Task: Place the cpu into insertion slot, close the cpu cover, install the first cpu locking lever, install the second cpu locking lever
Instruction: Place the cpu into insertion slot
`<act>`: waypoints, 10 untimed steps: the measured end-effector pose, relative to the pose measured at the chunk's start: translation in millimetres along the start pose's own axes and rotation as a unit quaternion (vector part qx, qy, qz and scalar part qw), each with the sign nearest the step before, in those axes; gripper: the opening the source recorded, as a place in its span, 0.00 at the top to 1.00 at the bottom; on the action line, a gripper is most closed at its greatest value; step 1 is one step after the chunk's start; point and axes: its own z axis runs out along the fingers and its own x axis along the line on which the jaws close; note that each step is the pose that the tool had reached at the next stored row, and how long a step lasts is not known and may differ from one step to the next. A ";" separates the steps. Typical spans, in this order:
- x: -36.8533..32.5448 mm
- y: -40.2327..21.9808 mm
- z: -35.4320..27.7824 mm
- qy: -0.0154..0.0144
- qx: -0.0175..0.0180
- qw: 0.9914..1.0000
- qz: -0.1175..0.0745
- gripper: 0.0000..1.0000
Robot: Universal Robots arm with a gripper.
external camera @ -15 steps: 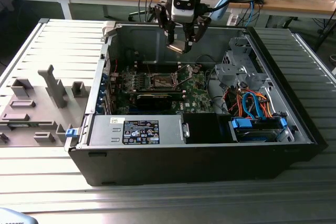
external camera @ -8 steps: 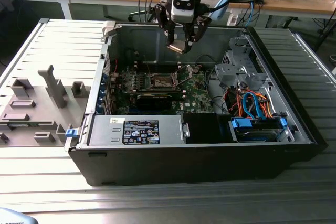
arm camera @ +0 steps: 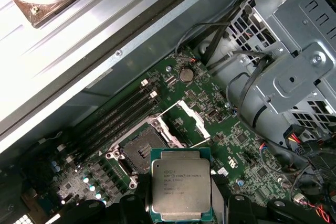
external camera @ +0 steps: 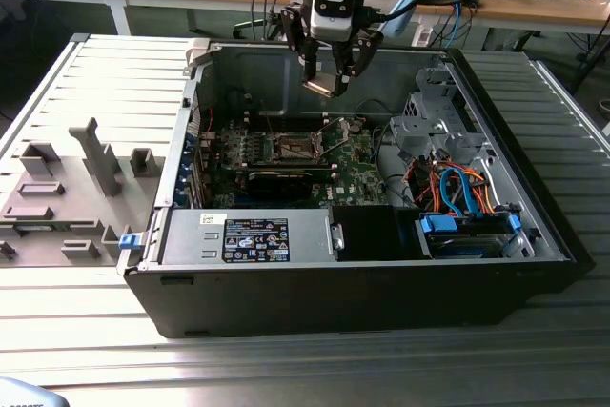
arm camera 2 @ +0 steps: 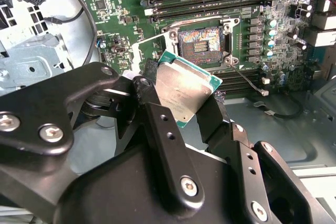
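Ribbed metal table (external camera: 286, 369) — open computer case (external camera: 334, 302), grey tray (external camera: 67, 199) (beside it).

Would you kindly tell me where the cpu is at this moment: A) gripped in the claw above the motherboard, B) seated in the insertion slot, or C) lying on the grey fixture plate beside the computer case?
A: the cpu is clamped in the claw above the motherboard, while the insertion slot shows its bare contacts.
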 end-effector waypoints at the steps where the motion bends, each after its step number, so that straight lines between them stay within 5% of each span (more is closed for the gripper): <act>1: 0.0 0.0 0.0 0.000 0.000 1.000 0.000 0.45; 10: 0.0 0.0 0.0 0.000 0.000 1.000 0.002 0.45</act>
